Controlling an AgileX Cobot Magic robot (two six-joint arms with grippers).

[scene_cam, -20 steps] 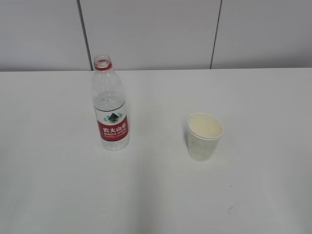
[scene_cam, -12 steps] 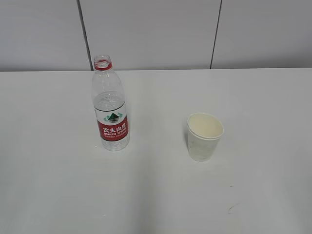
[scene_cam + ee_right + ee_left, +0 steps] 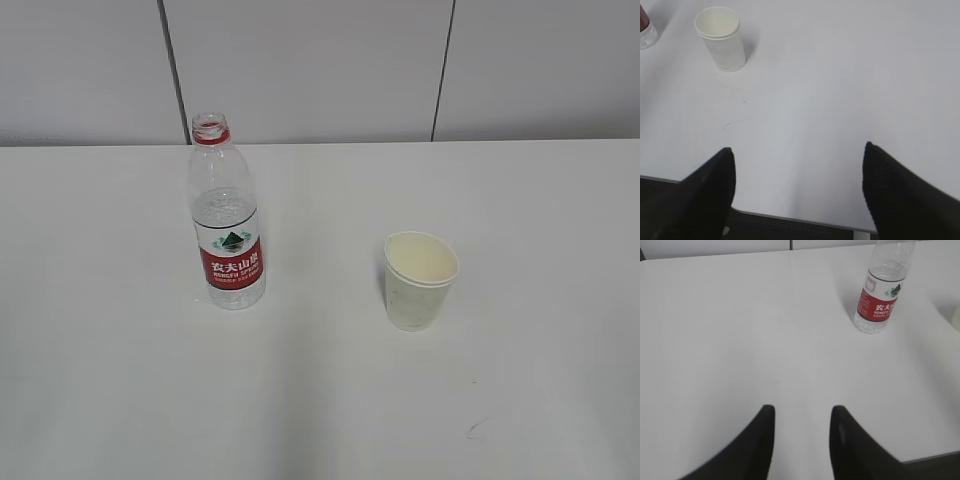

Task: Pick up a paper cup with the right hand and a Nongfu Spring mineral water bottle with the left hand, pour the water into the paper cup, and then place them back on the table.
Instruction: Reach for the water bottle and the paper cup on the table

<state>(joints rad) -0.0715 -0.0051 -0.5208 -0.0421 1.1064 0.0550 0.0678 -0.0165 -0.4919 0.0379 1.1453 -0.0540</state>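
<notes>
The right hand (image 3: pixel 797 150) has its fingers spread wide and empty at the near edge of the table (image 3: pixel 120 400), and the left hand (image 3: pixel 802 412) is also parted, more narrowly, holding nothing. To start well, I judge the right hand should travel forward and left to straddle the paper cup (image 3: pixel 420 280) below its rim, squeezing lightly, while the left hand angles forward and right toward the Nongfu Spring mineral water bottle (image 3: pixel 226 225), closing on the labelled waist. One uncapped bottle and one cup stand upright, well apart, with one small dark scuff (image 3: pixel 478 428) nearer than the cup

Only the Nongfu Spring bottle (image 3: pixel 226 222) and paper cup (image 3: pixel 419 281) stand mid-bench (image 3: pixel 320 400), well apart; bare bench between them and toward the near edge.
</notes>
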